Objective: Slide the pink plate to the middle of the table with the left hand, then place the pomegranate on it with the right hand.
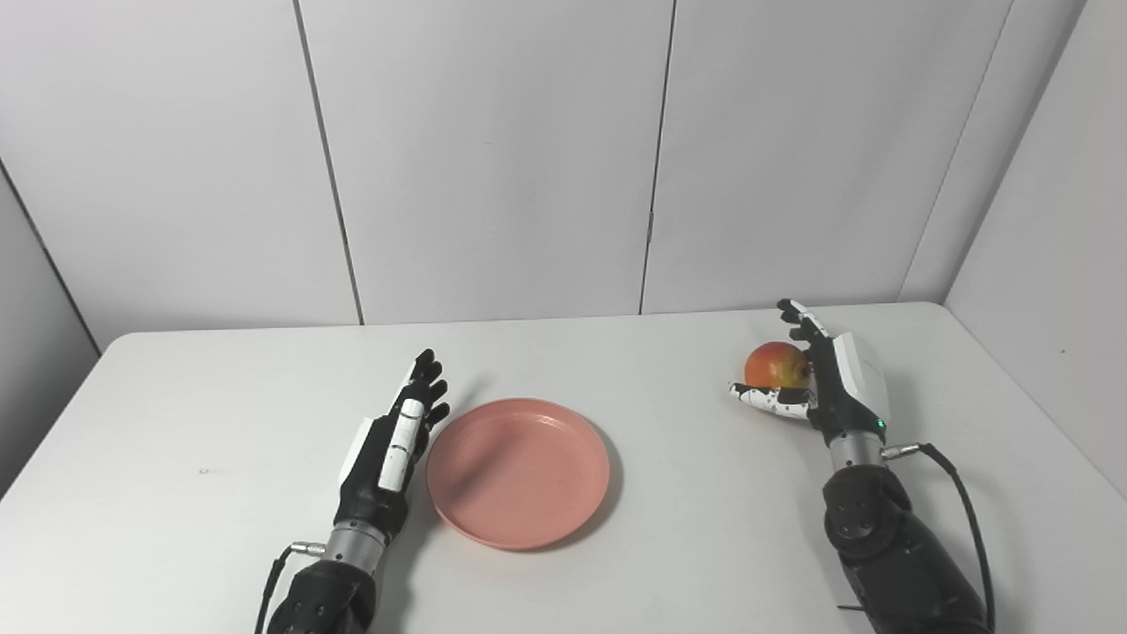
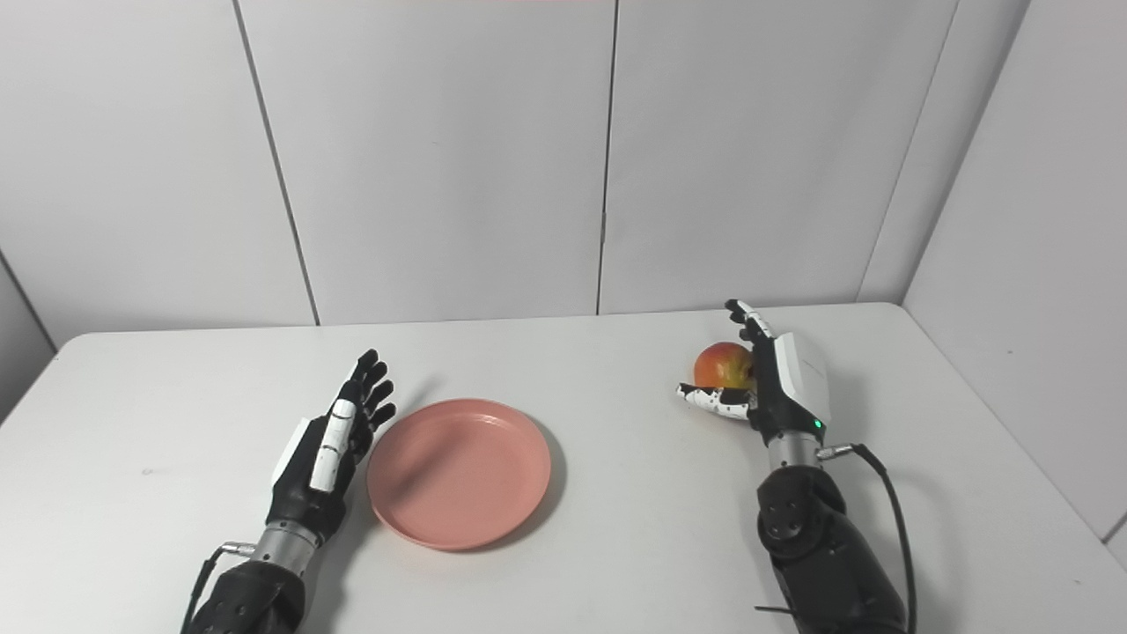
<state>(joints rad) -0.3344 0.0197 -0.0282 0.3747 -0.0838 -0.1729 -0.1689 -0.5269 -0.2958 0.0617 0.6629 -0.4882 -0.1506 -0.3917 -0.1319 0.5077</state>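
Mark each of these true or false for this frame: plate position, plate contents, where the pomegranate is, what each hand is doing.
1. The pink plate lies flat on the table. True.
2. The pomegranate sits on the plate. False: it is off to the right, at the right hand, and the plate holds nothing.
3. The left hand is beside the plate's left rim, fingers extended. True.
4. The left hand grips the plate from above. False: it holds nothing.
5. The right hand's fingers and thumb are around the pomegranate. True.
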